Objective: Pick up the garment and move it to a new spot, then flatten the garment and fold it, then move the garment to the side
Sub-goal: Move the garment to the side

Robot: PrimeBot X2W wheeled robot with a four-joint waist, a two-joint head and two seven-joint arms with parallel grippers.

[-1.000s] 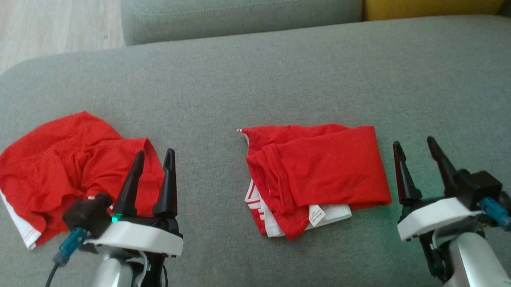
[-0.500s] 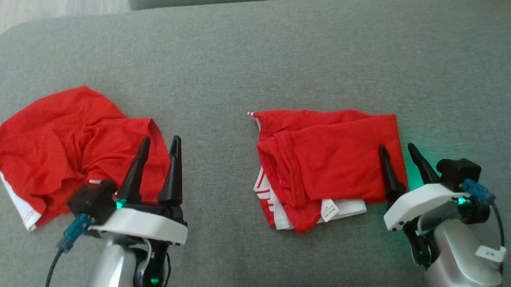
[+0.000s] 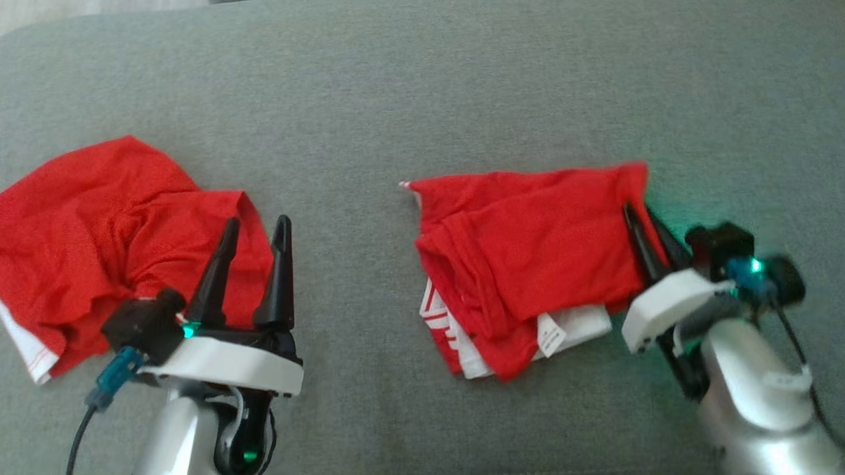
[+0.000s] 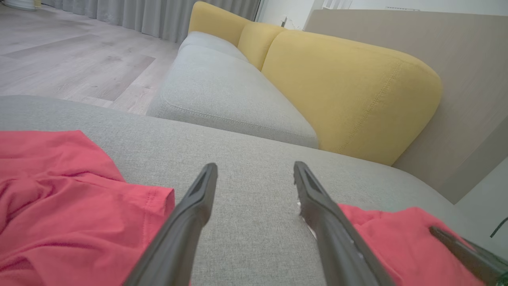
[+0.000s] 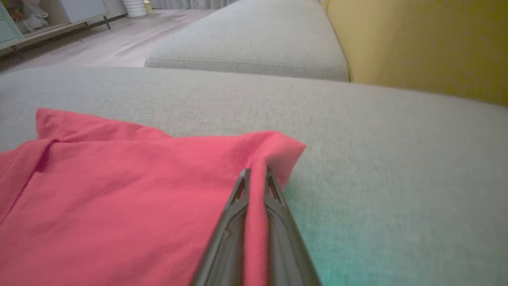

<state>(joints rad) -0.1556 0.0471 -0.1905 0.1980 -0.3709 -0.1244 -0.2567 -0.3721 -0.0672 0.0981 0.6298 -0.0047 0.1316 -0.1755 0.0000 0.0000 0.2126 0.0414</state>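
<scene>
The left gripper (image 4: 254, 166) (two dark fingers, spread wide) points across a grey woven sofa seat (image 4: 254, 143), between a crumpled red fabric garment (image 4: 59, 210) near the seat's left edge and a second red garment (image 4: 397, 242); a yellow padded back cushion (image 4: 349, 91) rises behind.

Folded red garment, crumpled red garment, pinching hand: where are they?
folded red garment (image 3: 535, 247), head view, flat top layer.
crumpled red garment (image 3: 98, 221), head view, bunched middle.
right hand (image 5: 257, 175), right wrist view, between its fingertips.
</scene>
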